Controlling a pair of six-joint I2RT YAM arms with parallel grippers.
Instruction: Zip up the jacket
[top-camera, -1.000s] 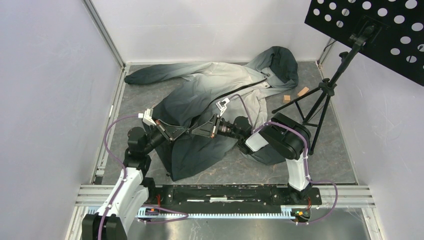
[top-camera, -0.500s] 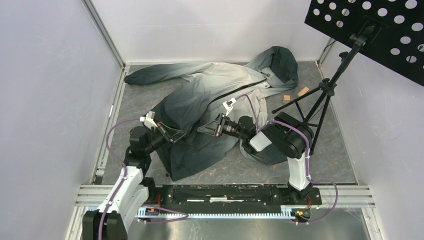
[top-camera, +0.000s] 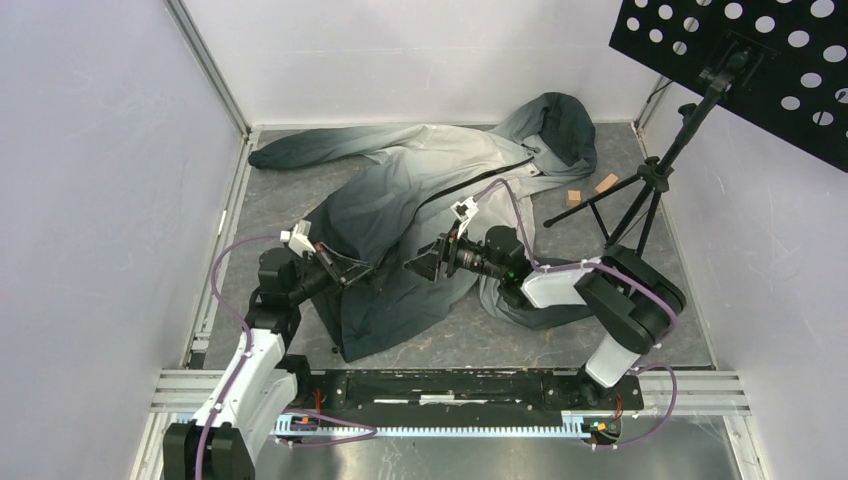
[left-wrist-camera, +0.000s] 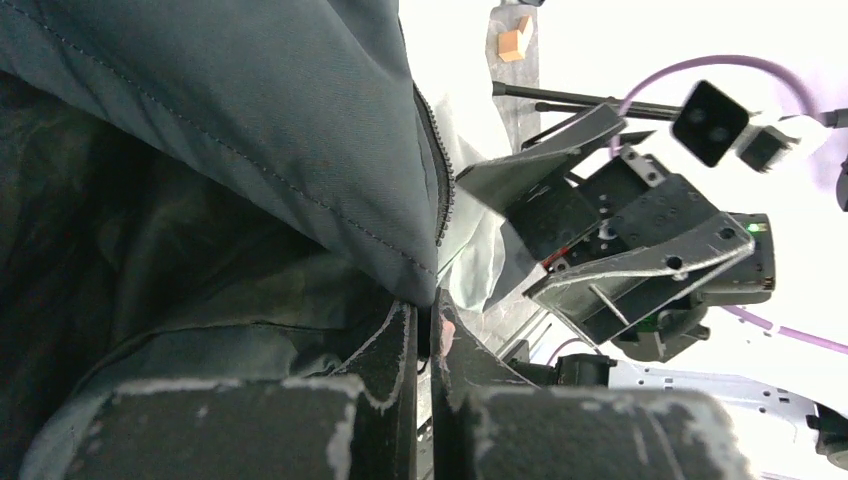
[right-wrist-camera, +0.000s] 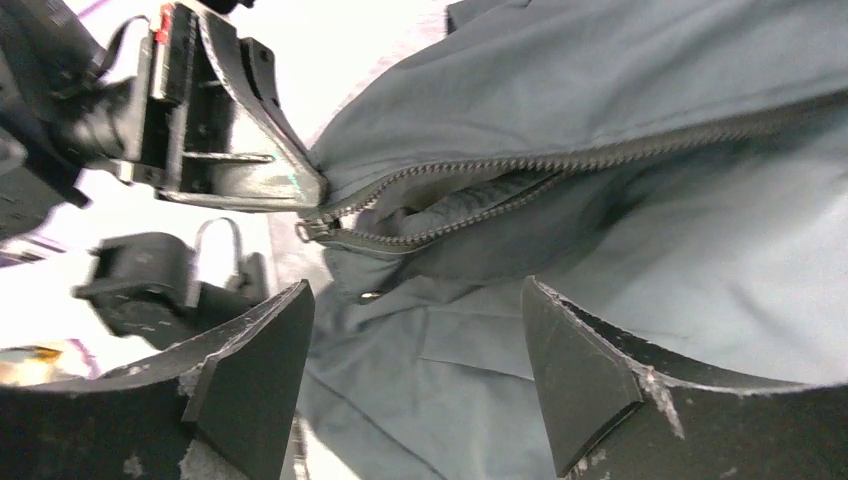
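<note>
1. Item: the jacket (top-camera: 420, 190). You find it spread flat on the worktop (top-camera: 470, 345). Its hood (top-camera: 560, 125) lies toward the far right corner, one sleeve (top-camera: 320, 148) reaches toward the far left corner, and the hem points to the near edge, left of centre.
2. Item: the zipper (right-wrist-camera: 480, 185). The right wrist view shows the slider (right-wrist-camera: 305, 230) at the hem end, where the two tooth rows appear to meet. Beyond it the rows part into an open gap that shows dark lining. Higher up, toward the hood, you cannot tell whether the teeth are joined.
3. Item: left tool (top-camera: 365, 270). It is clamped on the jacket's front edge, right beside the zipper's lower end, with the fabric pinched between its fingers (left-wrist-camera: 400, 350).
4. Item: right tool (top-camera: 418, 262). Its jaws are spread wide and hold nothing. It faces the left tool from just beside it, hanging over the slider. No contact with the pull shows.
5. Status, done: you have the hem end anchored and, as it appears, the slider seated on both rows. Judge this an early stage.
6. Status, left: you have not yet taken the slider pull, and nearly the whole run up to the hood awaits closing.
7. Sundries: wooden blocks (top-camera: 590, 190) and a tripod stand (top-camera: 640, 200) sit near the right edge.
</note>
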